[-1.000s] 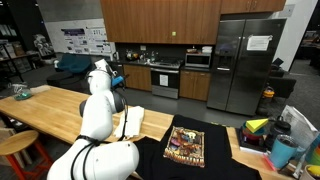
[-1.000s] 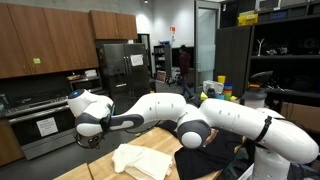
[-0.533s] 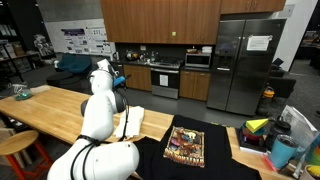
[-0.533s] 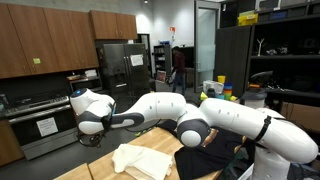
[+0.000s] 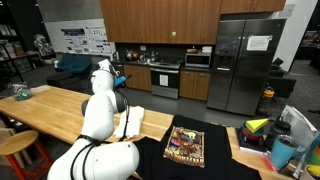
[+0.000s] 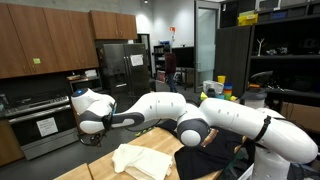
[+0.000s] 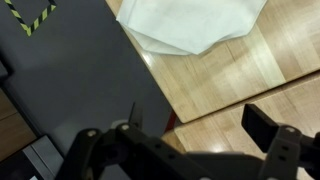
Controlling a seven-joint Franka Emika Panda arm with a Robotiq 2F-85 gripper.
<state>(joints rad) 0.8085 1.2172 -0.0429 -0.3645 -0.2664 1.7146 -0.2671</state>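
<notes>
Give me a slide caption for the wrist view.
Open tool above a wooden table, dark grey floor beside it, white cloth ahead.

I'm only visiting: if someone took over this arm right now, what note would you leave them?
Gripper: open, empty, hovering above the light wooden table.
White folded cloth: lying flat on the table ahead of the gripper, untouched.
Black cloth: spread out right beside the white one.
Done: nothing gripped yet. Left: all the handling.
</notes>
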